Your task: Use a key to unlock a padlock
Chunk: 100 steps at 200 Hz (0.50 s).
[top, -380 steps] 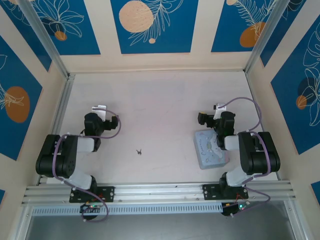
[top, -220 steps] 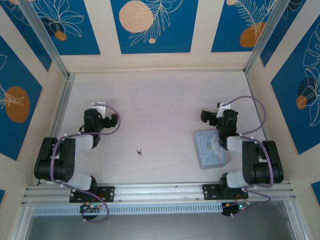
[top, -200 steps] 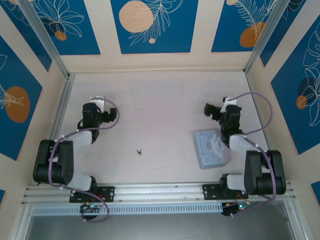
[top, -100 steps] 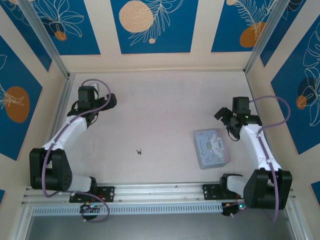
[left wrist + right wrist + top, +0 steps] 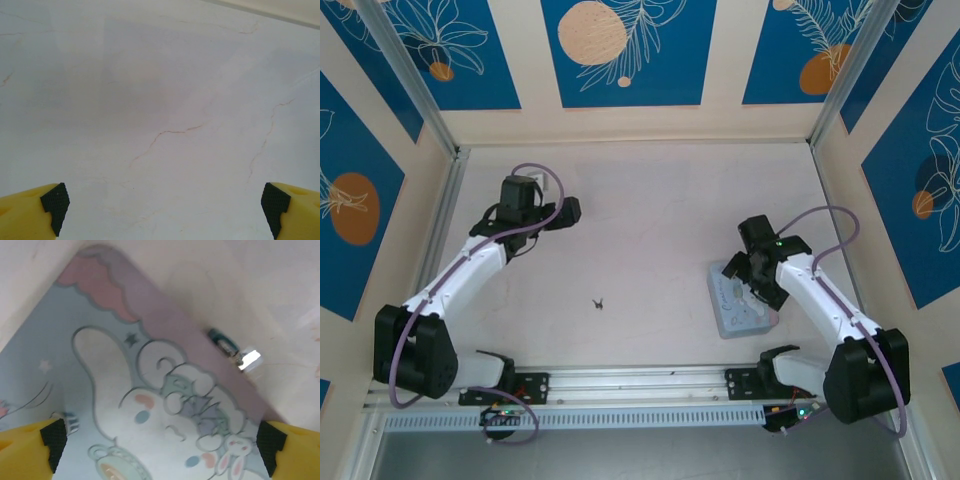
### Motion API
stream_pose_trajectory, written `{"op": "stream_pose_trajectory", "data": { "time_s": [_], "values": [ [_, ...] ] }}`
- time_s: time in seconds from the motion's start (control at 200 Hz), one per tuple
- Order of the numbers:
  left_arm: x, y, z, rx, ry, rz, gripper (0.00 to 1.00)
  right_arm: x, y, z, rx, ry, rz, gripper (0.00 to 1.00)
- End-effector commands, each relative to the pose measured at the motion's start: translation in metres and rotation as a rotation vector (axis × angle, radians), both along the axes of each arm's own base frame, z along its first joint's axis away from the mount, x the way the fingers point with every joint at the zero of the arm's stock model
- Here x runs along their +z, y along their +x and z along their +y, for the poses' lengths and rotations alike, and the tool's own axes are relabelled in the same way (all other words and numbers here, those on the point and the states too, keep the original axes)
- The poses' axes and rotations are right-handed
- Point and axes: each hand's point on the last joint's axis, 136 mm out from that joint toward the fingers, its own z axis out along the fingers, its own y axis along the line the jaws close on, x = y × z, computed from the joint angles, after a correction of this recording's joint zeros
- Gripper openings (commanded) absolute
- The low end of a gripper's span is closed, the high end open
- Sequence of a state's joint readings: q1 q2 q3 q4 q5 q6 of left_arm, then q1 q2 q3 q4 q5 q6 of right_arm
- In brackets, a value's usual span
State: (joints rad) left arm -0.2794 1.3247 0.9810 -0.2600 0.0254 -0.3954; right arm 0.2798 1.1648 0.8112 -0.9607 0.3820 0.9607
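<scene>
Hovering above the pale blue tin (image 5: 125, 365), near right, the right pincer (image 5: 162, 442) gapes wide; the left pincer (image 5: 165, 205), equally wide, hangs far left; the key (image 5: 600, 302) lies near centre.

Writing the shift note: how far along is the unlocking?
Done: nothing visible. The dark speck mid-table, apparently the key, lies untouched. In hand: nothing; the right gripper hangs open over the tin, the left gripper open above bare table. Left: pick up the key, find the padlock, which I cannot make out for sure, and turn the key in it.
</scene>
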Motion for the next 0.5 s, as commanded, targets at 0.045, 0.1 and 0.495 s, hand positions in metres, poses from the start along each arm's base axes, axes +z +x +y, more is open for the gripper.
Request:
{"op": "stream_pose_trajectory", "data": {
  "time_s": [0.045, 0.1, 0.495],
  "values": [
    [0.012, -0.002, -0.009, -0.004, -0.009, -0.005, 1.00, -0.010, 0.007, 0.079, 0.008, 0.267, 0.005, 1.00],
    [0.010, -0.003, -0.013, -0.011, -0.006, 0.002, 1.00, -0.001, 0.018, 0.102, 0.025, 0.328, -0.027, 1.00],
    [0.005, -0.004, -0.031, -0.039, 0.012, 0.021, 1.00, 0.066, 0.089, 0.140, 0.105, 0.349, -0.198, 1.00]
  ]
}}
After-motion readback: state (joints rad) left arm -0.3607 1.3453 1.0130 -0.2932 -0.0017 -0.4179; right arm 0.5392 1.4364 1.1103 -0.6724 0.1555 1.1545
